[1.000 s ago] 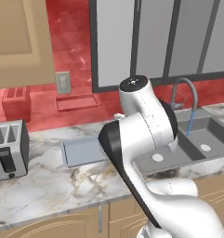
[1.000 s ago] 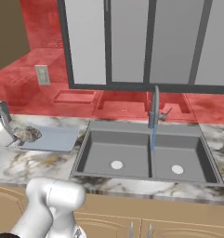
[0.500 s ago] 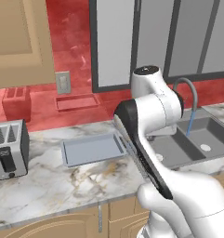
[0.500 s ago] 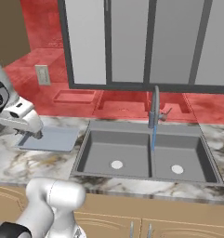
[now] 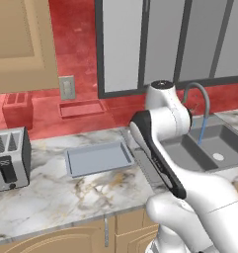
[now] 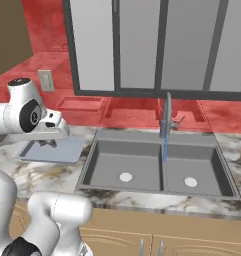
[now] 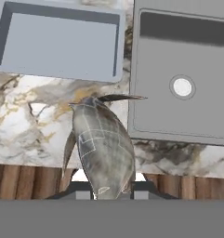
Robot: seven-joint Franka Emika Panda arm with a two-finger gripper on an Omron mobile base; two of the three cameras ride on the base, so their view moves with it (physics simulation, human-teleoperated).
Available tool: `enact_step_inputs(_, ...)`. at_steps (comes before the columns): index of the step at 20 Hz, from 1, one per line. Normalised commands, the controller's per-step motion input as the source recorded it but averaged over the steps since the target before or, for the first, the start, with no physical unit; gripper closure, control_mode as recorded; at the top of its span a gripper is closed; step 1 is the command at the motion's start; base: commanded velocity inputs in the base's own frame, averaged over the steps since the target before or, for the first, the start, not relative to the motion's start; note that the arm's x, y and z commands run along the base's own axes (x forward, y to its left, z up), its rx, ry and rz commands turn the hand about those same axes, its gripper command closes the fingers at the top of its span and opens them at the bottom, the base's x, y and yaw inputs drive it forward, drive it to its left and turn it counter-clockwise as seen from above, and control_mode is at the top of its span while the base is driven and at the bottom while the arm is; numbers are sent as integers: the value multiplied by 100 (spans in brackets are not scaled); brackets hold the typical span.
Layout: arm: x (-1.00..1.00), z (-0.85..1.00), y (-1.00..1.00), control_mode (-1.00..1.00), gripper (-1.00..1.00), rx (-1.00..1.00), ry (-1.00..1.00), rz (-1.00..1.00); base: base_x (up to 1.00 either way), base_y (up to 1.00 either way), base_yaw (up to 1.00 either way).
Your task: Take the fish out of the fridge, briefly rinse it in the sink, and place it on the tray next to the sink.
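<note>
The claw [image 7: 105,191] is clamped on the fish [image 7: 103,144], which stands up between its two dark finger tips in the hand view, silvery-grey body just ahead of the claw and thin tail pointing off to one side at the far end. Beyond the fish, below the claw, lies the marbled worktop [image 7: 29,116]. Further ahead and to the left in that view sits the pale blue-grey tray [image 7: 57,44], flat on the worktop with its low rim showing; to the right is one dark grey basin of the sink [image 7: 183,74], its round drain in sight. The fish hangs over the worktop strip between the two, touching neither.

From the right base view the claw [image 6: 47,143] hangs just short of the near edge of the tray [image 6: 67,150], with the sink [image 6: 142,162] close on its right and the curved faucet [image 6: 165,112] behind the basins, a thin blue stream of water falling from it. In the left base view the tray [image 5: 98,158] lies left of the arm, and a toaster [image 5: 9,158] stands well apart at the far left.
</note>
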Motion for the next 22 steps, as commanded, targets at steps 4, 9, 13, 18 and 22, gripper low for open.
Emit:
enact_step_inputs(4, 100, -9, 21, -100, 100, 6, 0, 28, 0, 0, 0)
enact_step_inputs(9, 97, -7, 42, -100, 100, 15, 13, 34, 0, 0, 0)
enact_step_inputs(13, 41, -14, 17, -100, 100, 1, 25, 34, 0, 0, 0)
enact_step_inputs(18, 13, -15, 14, -100, 100, -4, 22, 17, 0, 0, 0)
enact_step_inputs(22, 2, -57, 11, -100, 100, -8, 14, 7, 0, 0, 0)
